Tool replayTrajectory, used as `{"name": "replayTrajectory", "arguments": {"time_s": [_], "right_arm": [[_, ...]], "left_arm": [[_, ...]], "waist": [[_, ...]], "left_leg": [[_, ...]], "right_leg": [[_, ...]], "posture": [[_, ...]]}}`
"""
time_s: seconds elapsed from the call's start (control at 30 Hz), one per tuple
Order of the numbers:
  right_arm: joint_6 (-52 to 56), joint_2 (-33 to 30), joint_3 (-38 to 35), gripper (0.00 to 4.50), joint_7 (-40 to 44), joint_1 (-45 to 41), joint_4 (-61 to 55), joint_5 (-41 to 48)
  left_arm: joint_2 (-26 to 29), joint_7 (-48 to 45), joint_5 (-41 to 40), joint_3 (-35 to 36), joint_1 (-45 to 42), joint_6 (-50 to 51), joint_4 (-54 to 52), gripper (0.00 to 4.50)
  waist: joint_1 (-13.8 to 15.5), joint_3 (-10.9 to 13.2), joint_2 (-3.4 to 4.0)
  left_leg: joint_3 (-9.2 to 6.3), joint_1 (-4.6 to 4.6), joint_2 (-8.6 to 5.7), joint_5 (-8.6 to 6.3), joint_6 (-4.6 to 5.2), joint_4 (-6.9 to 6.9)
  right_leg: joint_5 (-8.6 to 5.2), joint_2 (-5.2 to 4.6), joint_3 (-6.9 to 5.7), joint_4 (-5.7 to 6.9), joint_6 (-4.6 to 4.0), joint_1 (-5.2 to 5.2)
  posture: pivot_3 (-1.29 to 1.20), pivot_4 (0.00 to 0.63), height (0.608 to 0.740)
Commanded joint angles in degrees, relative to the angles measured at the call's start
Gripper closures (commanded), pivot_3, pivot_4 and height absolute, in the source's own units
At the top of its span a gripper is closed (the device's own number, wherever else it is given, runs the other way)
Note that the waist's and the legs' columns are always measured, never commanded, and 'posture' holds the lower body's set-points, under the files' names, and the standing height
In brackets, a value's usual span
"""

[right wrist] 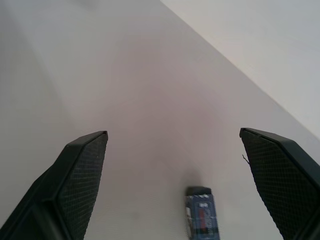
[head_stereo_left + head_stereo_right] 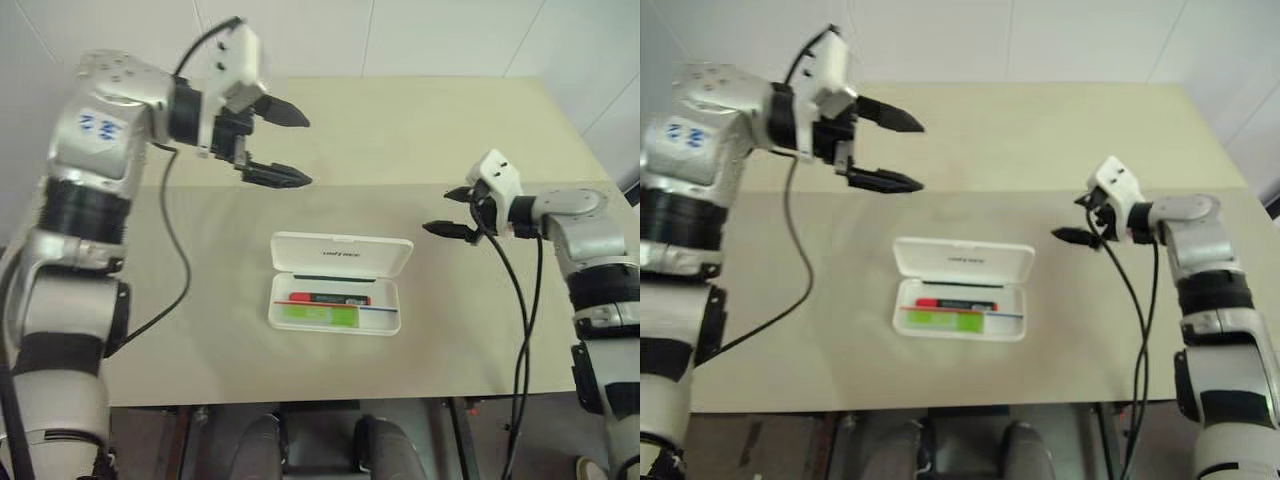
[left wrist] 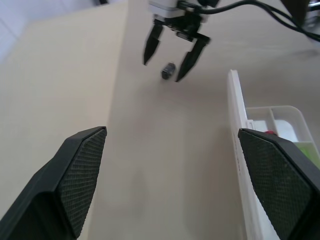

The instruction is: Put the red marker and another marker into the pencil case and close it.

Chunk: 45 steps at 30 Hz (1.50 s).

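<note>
Beige table (image 2: 420, 130) seen from above, with a faint seam running across its middle. The pencil case (image 2: 340, 282) lies open at the centre of the frame, its white lid (image 2: 342, 255) standing raised at the far side. Inside the tray, the red marker (image 2: 328, 298) lies lengthwise along the hinge side, and the lime-green highlighter (image 2: 320, 315) lies parallel just beside it on the near side. A small dark clip-like object (image 1: 201, 217) rests on the bare tabletop near the right gripper, well apart from the case; in the left wrist view it sits just below that gripper's fingertips (image 3: 167, 70). Black cables hang from both wrists. Nothing stands between either gripper and the case.

Left gripper (image 2: 290, 145), upper left of the frame: raised above the table, fingers spread wide, holding nothing and touching nothing. Right gripper (image 2: 448, 210), right of centre: pointing toward the middle of the frame, fingers likewise spread wide and empty, clear of the case and of the dark object.
</note>
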Motion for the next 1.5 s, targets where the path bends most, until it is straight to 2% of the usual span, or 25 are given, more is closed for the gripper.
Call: {"name": "replayTrajectory", "arguments": {"time_s": [0.03, 0.13, 0.53, 0.63, 0.73, 0.93, 1.03, 1.1, 1.17, 1.27, 1.43, 1.5], "right_arm": [[-2.5, -0.1, -1.3, 0.04, -1.5, -2.1, 3.4, -1.5], [-3.6, 0.2, -1.9, 0.04, -2.7, -2.1, 6.3, -2.2], [1.1, 3.9, -6.2, 0.04, -5.1, -5.5, 17.6, -1.6], [1.0, 4.7, -6.2, 0.95, -5.1, -5.5, 18.4, -1.9], [1.3, 5.0, -6.1, 2.07, -5.2, -5.4, 18.2, -2.2], [1.7, 4.6, -6.0, 4.02, -5.1, -5.5, 17.8, -2.5], [1.1, 3.4, -7.2, 4.12, -0.5, -5.8, 12.6, -0.2], [3.5, 1.3, -9.9, 4.12, 7.2, -4.0, 1.1, 5.7], [6.9, -1.0, -12.2, 4.12, 11.5, -2.0, -9.5, 10.2], [12.3, -4.2, -15.2, 4.12, 13.9, 0.0, -22.4, 16.0], [24.1, -10.1, -18.3, 4.12, 19.9, 4.3, -43.5, 29.0], [27.2, -11.3, -18.3, 4.12, 20.8, 8.6, -52.2, 33.6]], "left_arm": [[-1.2, -4.1, 1.3, 1.0, -2.8, -2.9, 2.6, 0.00], [-2.2, -5.3, 1.6, 1.5, -1.8, -2.9, 1.7, 0.00], [-1.8, -5.7, 2.1, 2.8, 1.2, -0.5, -3.7, 0.00], [-1.6, -5.6, 2.4, 3.0, 1.9, -0.1, -4.4, 0.00], [-1.4, -5.6, 2.5, 3.3, 2.5, 0.2, -4.9, 0.00], [-1.2, -5.3, 2.7, 3.8, 2.6, 0.5, -5.0, 0.00], [-0.6, -5.9, 2.5, 4.3, 3.3, 0.6, -5.5, 0.00], [0.4, -6.7, 1.5, 5.3, 4.5, 1.1, -7.1, 0.00], [1.6, -7.5, 0.0, 6.6, 5.7, 2.1, -9.6, 0.00], [4.0, -9.2, -3.4, 9.5, 7.8, 4.8, -15.3, 0.00], [12.8, -11.0, -8.3, 13.2, 14.5, 9.0, -28.3, 0.00], [16.7, -9.5, -10.7, 16.3, 17.0, 11.2, -32.9, 0.00]], "waist": [[-0.4, 0.0, 0.00], [-1.0, 0.0, 0.00], [-1.2, 0.0, 0.03], [-1.2, 0.0, 0.03], [-1.2, 0.0, 0.03], [-1.2, 0.0, 0.03], [-1.2, 0.0, 0.04], [-1.2, 0.1, 0.12], [-1.1, 0.1, 0.21], [-0.9, 0.1, 0.21], [-1.0, 0.1, 0.19], [-0.9, 0.1, 0.19]], "left_leg": [[-0.01, -0.09, 0.01, 0.00, 0.00, 0.00], [-0.04, -0.48, 0.01, 0.00, 0.00, 0.14], [-0.08, -0.45, 0.06, 0.00, 0.01, 0.55], [-0.09, -0.45, 0.06, 0.00, 0.01, 0.63], [-0.11, -0.41, 0.07, 0.00, 0.01, 0.70], [-0.12, -0.40, 0.07, -0.01, 0.02, 0.74], [-0.12, -0.40, 0.07, -0.01, 0.03, 0.76], [-0.12, -0.43, 0.07, -0.01, 0.03, 0.73], [-0.11, -0.52, 0.06, -0.01, 0.03, 0.70], [-0.15, -0.65, 0.07, -0.01, 0.03, 0.69], [-0.22, -0.50, 0.08, -0.03, 0.05, 0.74], [-0.25, -0.43, 0.10, -0.03, 0.06, 0.62]], "right_leg": [[0.00, 0.00, -0.02, 0.00, 0.00, -0.08], [0.00, -0.01, -0.04, 0.08, 0.00, -0.39], [0.01, -0.01, 0.01, 0.42, -0.01, -0.34], [0.01, -0.02, 0.01, 0.43, -0.01, -0.31], [0.01, -0.01, 0.00, 0.48, -0.01, -0.24], [0.01, -0.01, 0.00, 0.47, -0.01, -0.21], [0.01, -0.02, -0.01, 0.47, -0.01, -0.19], [0.01, -0.01, 0.00, 0.45, -0.01, -0.24], [0.01, -0.01, 0.05, 0.46, -0.01, -0.39], [0.01, 0.00, 0.01, 0.46, -0.01, -0.50], [0.01, 0.00, -0.01, 0.46, -0.01, -0.27], [0.01, 0.01, -0.02, 0.44, -0.01, -0.21]], "posture": [[0.00, 0.150, 0.740], [0.00, 0.150, 0.740], [0.00, 0.150, 0.740], [0.00, 0.150, 0.740], [0.00, 0.150, 0.740], [0.00, 0.150, 0.740], [0.00, 0.150, 0.740], [0.00, 0.150, 0.740], [0.00, 0.150, 0.740], [0.00, 0.150, 0.740], [0.00, 0.150, 0.740], [0.00, 0.150, 0.740]]}}
